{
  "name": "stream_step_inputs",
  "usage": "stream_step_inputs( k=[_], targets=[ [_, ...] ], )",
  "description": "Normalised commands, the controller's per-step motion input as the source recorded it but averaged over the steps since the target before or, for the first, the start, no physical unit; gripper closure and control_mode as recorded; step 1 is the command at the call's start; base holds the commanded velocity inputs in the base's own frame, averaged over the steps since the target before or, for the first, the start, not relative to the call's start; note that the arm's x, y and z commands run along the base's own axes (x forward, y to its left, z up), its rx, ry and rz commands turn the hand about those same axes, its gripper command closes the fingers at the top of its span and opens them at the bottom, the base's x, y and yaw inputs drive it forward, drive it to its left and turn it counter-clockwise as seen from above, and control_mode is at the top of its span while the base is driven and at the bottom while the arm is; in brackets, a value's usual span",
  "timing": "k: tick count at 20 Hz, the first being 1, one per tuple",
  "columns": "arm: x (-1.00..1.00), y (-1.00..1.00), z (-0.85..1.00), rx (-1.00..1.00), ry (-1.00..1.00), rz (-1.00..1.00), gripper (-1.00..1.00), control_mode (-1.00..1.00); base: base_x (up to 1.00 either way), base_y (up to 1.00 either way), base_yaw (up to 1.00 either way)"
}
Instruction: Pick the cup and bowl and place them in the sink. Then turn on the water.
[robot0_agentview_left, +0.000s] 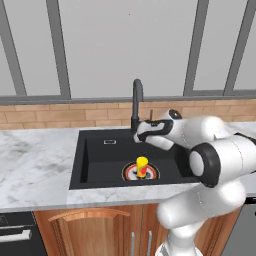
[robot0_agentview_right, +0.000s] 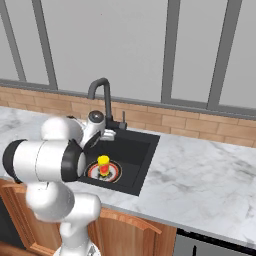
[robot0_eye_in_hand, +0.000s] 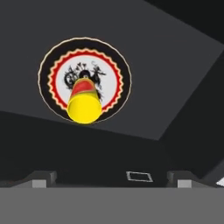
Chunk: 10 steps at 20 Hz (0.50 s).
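Yellow cylindrical cup (robot0_agentview_left: 142, 167) with its red-orange mark stands upright in the matte black rectangular sink (robot0_agentview_left: 100, 150), right on the round bowl ringed red and white (robot0_agentview_left: 131, 173), toward the basin's front edge. My pincer (robot0_eye_in_hand: 111, 177) hangs above the basin, jaws spread wide with nothing between them, well clear of the cup. From my hand I look down on the cup's top and the bowl (robot0_eye_in_hand: 111, 70) around it. Behind my wrist, the black gooseneck faucet (robot0_agentview_left: 136, 102) rises from the sink's back edge, set in the grey-veined marble counter (robot0_agentview_left: 35, 160).
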Motion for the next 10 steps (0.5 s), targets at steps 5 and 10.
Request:
stream_step_inputs(
  k=[5, 10],
  targets=[
    [-0.32, -0.12, 0.30, 0.00, 0.00, 0.02, -1.00, -1.00, 0.00, 0.00, 0.00],
    [-0.31, -0.10, 0.34, 0.00, 0.00, 0.02, -1.00, -1.00, 0.00, 0.00, 0.00]
  ],
)
